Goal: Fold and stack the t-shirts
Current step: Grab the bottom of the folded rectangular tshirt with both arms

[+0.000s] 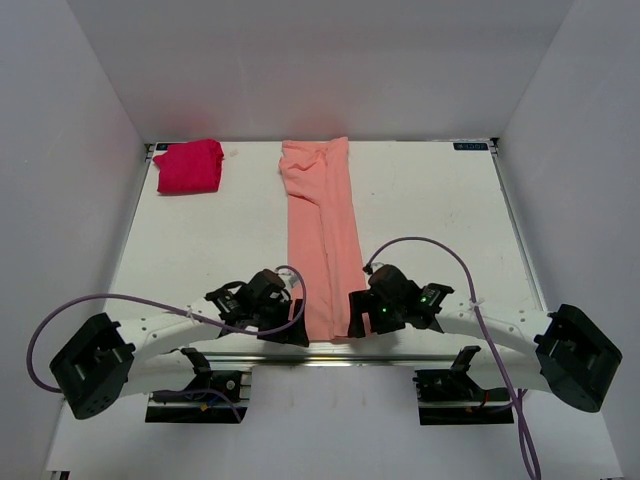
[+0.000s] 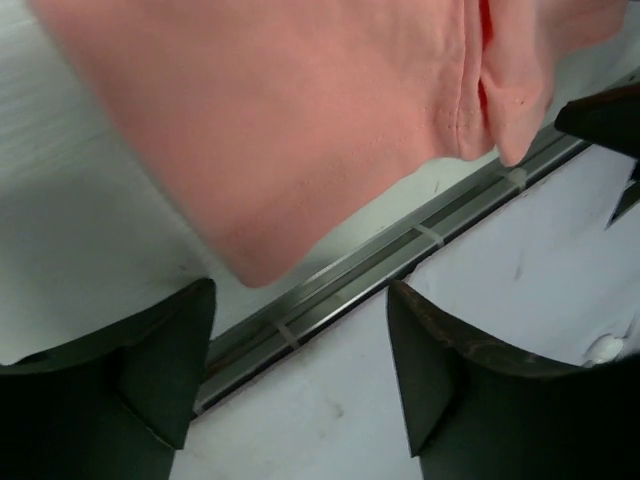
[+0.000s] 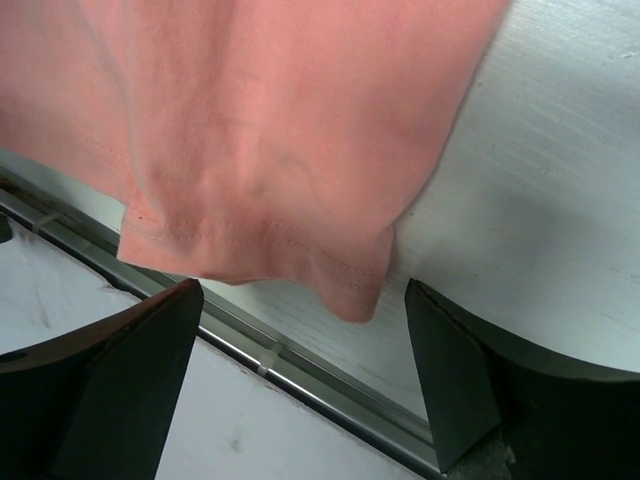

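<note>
Lying lengthwise, salmon t-shirt (image 1: 325, 240) runs from table (image 1: 440, 220) back to near edge

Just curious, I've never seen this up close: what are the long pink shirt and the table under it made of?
Pink shirt: soft matte knit, likely cotton; stitched hem, limp folds. Table: hard white board, maybe laminate; faint streaked sheen.

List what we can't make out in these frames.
1. Top view: near corners of the salmon t-shirt are hidden by the left gripper and right gripper; contact unclear.
2. Both wrist views: shirt cut off by the top edge; only its near end shows.
3. Top view: magenta bundle too small to count folds; absent from wrist views.
</note>
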